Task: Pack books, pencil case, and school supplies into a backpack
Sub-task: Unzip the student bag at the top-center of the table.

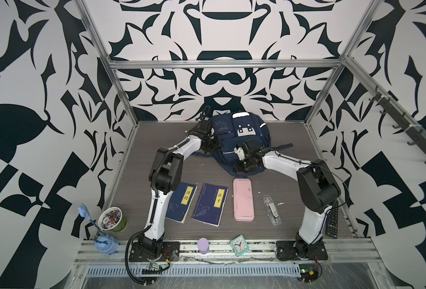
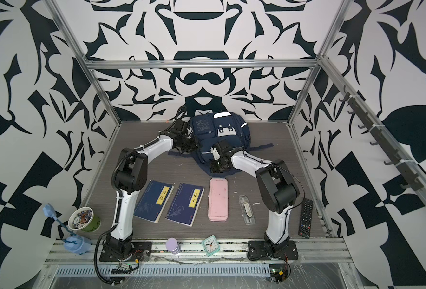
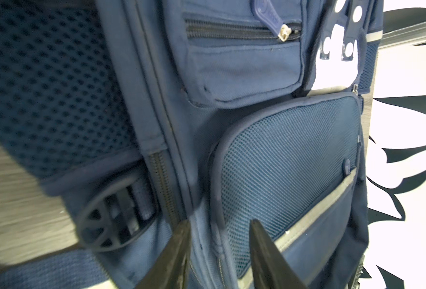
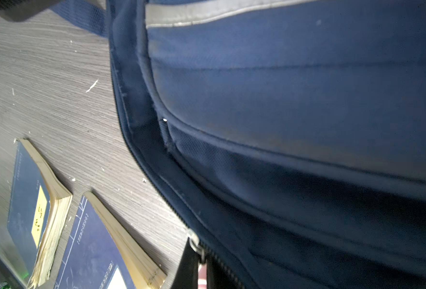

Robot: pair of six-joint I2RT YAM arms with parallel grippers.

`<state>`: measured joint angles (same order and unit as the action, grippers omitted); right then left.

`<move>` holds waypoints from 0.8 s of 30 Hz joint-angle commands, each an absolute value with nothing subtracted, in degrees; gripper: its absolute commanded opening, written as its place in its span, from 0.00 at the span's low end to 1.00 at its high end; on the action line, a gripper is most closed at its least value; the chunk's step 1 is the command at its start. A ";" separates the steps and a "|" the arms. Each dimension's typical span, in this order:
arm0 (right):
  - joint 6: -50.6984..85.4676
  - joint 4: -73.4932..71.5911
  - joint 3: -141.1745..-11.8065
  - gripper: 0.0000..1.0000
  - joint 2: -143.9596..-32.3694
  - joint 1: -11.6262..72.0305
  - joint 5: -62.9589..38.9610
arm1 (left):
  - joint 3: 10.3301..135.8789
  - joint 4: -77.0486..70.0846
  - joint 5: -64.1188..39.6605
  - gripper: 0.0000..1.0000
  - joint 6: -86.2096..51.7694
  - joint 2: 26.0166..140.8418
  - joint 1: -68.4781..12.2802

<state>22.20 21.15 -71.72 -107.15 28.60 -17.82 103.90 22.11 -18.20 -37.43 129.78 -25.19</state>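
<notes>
We're clamping a fold of the backpack (image 1: pixel 234 125) with the left fingers (image 3: pixel 176 255) and pinching its zipper pull (image 4: pixel 194 242) in the closed right fingers (image 4: pixel 186 265). The books (image 1: pixel 181 202), pencil case (image 1: pixel 243 200) and school supplies (image 1: pixel 272 210) are lying on the surface (image 1: pixel 206 170).

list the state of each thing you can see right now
backpack, lying front up, small pocket zipped
books, both closed, flat on table
pencil case, closed, flat on table
school supplies, packet flat on table
left gripper, jaws apart around backpack fabric, grip unclear
right gripper, shut on zip pull
cup, upright, filled with small items
remote, lying flat
</notes>
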 commanded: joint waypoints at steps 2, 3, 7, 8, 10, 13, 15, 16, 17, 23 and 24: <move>22.50 21.42 -71.71 0.00 -106.18 28.91 -18.02 | 107.84 22.78 -22.28 0.42 -36.91 133.49 -25.03; 22.54 21.36 -71.74 0.00 -106.17 28.92 -17.97 | 108.44 22.82 -22.54 0.42 -36.91 133.90 -25.00; 22.69 21.36 -72.20 0.00 -106.34 29.28 -18.19 | 111.17 24.33 -23.19 0.40 -36.61 136.17 -25.00; 22.81 21.47 -72.39 0.00 -106.48 29.55 -18.40 | 111.65 24.52 -23.42 0.39 -36.57 136.63 -25.04; 22.75 21.61 -72.97 0.00 -106.85 30.03 -18.61 | 112.16 24.63 -23.72 0.37 -36.78 137.12 -25.05; 22.75 22.44 -75.17 0.00 -108.31 31.64 -18.64 | 112.10 24.07 -24.21 0.29 -37.54 137.13 -25.03; 22.70 23.12 -77.28 0.00 -109.83 32.86 -18.55 | 111.34 22.87 -24.63 0.19 -38.41 136.68 -25.05; 22.75 23.53 -78.75 0.00 -110.74 33.49 -18.54 | 110.87 22.14 -25.05 0.14 -39.07 136.30 -25.04; 22.71 23.99 -80.15 0.00 -111.76 34.21 -18.46 | 110.25 21.37 -25.45 0.09 -39.64 135.95 -25.00; 23.99 24.62 -88.10 0.00 -117.65 36.99 -18.91 | 107.37 17.83 -27.72 0.00 -42.87 133.78 -25.05; 24.46 24.46 -89.27 0.00 -118.78 37.08 -19.27 | 107.15 17.52 -27.84 0.00 -43.17 133.61 -25.04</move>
<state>23.11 24.60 -85.03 -117.73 36.05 -17.58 108.60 18.85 -24.84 -41.34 136.11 -24.47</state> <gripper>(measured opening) 0.091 0.080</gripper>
